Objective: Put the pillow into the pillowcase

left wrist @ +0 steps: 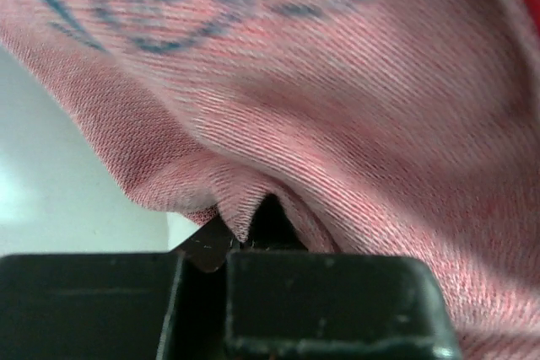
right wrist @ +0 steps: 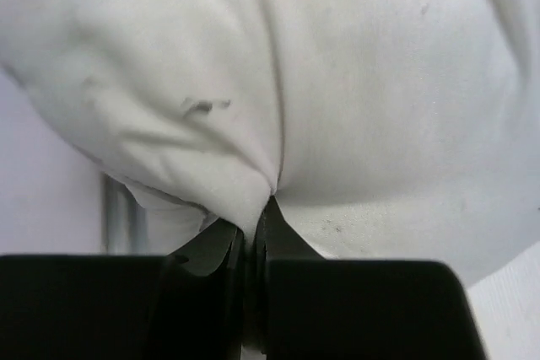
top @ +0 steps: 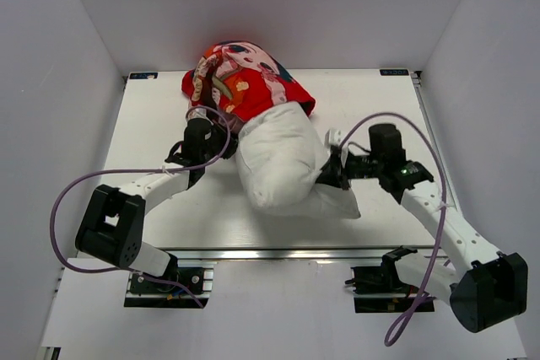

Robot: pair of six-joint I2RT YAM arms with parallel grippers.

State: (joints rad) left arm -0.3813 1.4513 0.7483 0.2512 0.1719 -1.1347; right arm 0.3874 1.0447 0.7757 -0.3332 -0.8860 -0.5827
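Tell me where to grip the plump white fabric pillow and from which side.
Pinch a fold on the exposed near half of the plump white fabric pillow, coming from the robot's right. Its far end already sits inside the limp red printed pillowcase, so only that bulging half offers loose fabric. The right hand is shut on such a fold there.

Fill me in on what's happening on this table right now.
Two robot arms are working a white pillow into a red printed pillowcase. The left pincer is shut on a fold of the pillowcase fabric, and the right pincer is pinched on a fold of the pillow. The pillow's far end is inside the case; most of it lies outside on the table.
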